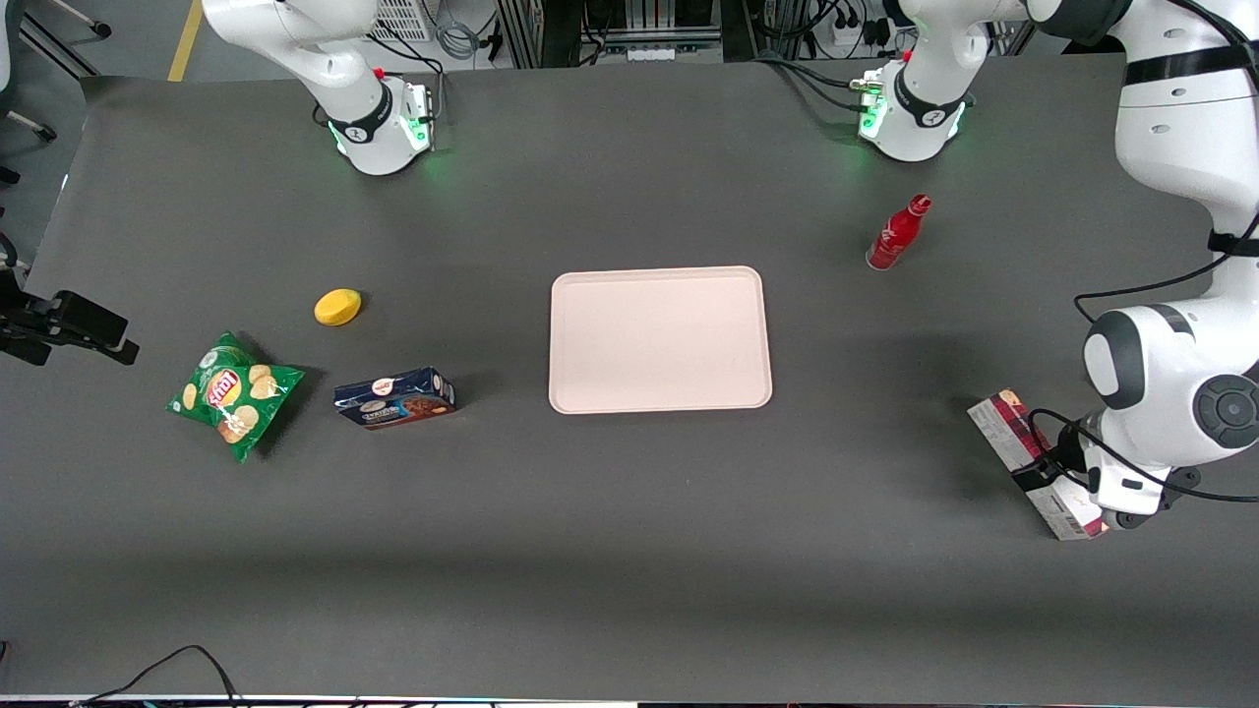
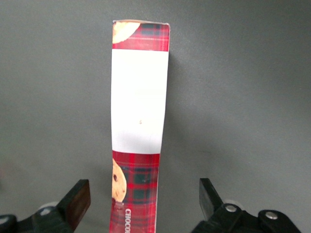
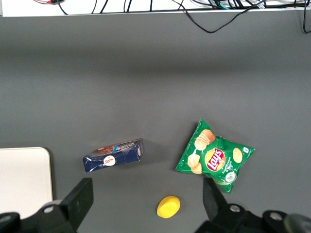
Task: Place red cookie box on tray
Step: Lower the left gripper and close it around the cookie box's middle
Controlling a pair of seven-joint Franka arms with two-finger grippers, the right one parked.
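The red cookie box (image 1: 1005, 421) stands on its long narrow edge on the dark table toward the working arm's end, a little nearer the front camera than the tray (image 1: 659, 339). In the left wrist view the red cookie box (image 2: 140, 97) shows its plaid face and white label panel. The left gripper (image 1: 1050, 474) is down over the box's nearer half. It is open, and the gripper (image 2: 143, 194) straddles the box with a gap on each side of it. The pale pinkish-beige tray sits mid-table with nothing on it.
A red bottle (image 1: 897, 233) stands upright farther from the front camera than the cookie box. Toward the parked arm's end lie a dark blue cookie box (image 1: 395, 397), a green chip bag (image 1: 234, 393) and a small yellow object (image 1: 337, 307).
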